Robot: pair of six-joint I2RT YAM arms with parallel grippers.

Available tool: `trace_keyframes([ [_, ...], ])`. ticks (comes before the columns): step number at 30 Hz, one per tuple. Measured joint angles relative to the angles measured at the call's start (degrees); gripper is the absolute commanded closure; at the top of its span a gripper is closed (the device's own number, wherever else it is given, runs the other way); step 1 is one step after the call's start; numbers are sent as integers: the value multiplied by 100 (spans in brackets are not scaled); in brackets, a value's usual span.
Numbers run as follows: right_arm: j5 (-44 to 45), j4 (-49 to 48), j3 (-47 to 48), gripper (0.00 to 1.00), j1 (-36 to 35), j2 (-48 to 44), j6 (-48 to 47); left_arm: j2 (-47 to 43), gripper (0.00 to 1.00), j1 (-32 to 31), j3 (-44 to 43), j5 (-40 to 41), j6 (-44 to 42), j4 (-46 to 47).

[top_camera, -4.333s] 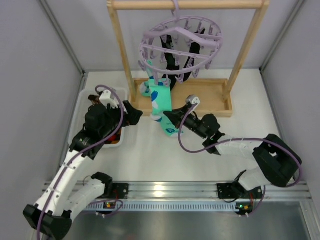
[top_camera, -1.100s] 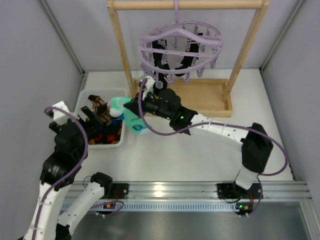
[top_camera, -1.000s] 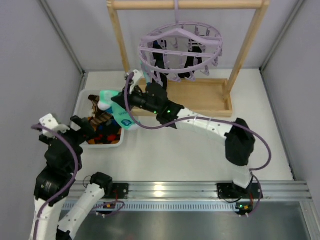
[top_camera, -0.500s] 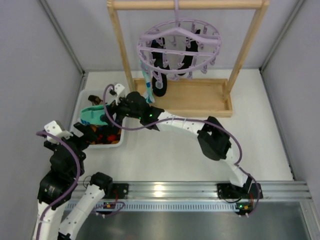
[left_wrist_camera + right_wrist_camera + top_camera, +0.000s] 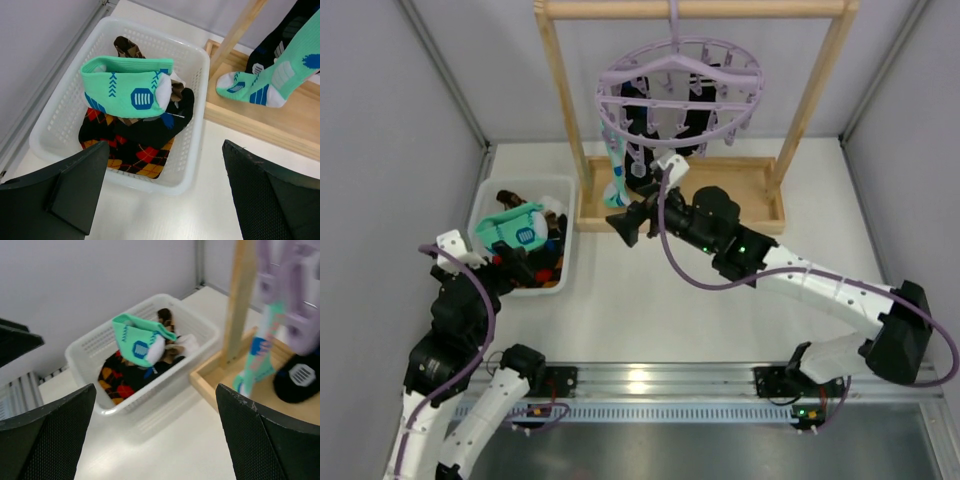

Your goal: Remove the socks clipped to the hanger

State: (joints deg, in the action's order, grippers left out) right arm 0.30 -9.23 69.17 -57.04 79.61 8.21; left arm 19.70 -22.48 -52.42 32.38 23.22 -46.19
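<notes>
The lilac hanger [image 5: 680, 85] hangs by its hook from the wooden frame. One mint-green sock [image 5: 616, 178] and black socks [image 5: 665, 125] are still clipped to it. Another mint-green sock [image 5: 515, 228] lies loose on the pile in the white basket [image 5: 570, 262]. My right gripper [image 5: 623, 226] is open and holds nothing, over the front edge of the frame's base. My left gripper [image 5: 512, 268] is open too, over the basket's near edge. The left wrist view shows the dropped sock [image 5: 127, 92] and the clipped mint sock [image 5: 270, 82]. The right wrist view shows both as well, the dropped sock [image 5: 140, 340] and the clipped one [image 5: 257, 357].
The basket also holds red-orange-black patterned socks [image 5: 130, 150] and a brown patterned one [image 5: 127, 47]. The wooden frame's tray base [image 5: 740, 190] stands just right of the basket, its left post [image 5: 560, 100] close to the hanging sock. Grey walls close in both sides.
My right gripper opened and dropped the mint-green sock into the basket, then drew back to the right. The left arm shifted to the left near the basket's front.
</notes>
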Motion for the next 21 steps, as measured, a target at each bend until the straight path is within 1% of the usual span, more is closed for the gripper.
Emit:
trace_keyframes([
  [2, 96, -232, -503, 1, 363, -271, 81, 133, 2, 0, 2, -59, -2, 33],
  [4, 179, -326, -916, 2, 802, -240, 151, 306, 2, 0, 39, -212, -33, 157],
  [7, 216, -385, -1281, 2, 1305, 133, 234, 586, 2, 22, 96, -509, -101, 284],
  [9, 166, -514, -1357, 3, 1469, 459, 249, 820, 2, 44, 118, -702, -144, 330],
  [12, -92, -929, -1355, 3, 1517, 916, 247, 1075, 2, 59, 179, -1060, -229, 409],
  [15, -339, -1421, -1263, 3, 1508, 1349, 236, 1117, 2, 59, 254, -1294, -267, 426],
  [21, -404, -2448, -656, 4, 1410, 2435, 149, 1054, 2, 59, 264, -1508, -328, 522],
])
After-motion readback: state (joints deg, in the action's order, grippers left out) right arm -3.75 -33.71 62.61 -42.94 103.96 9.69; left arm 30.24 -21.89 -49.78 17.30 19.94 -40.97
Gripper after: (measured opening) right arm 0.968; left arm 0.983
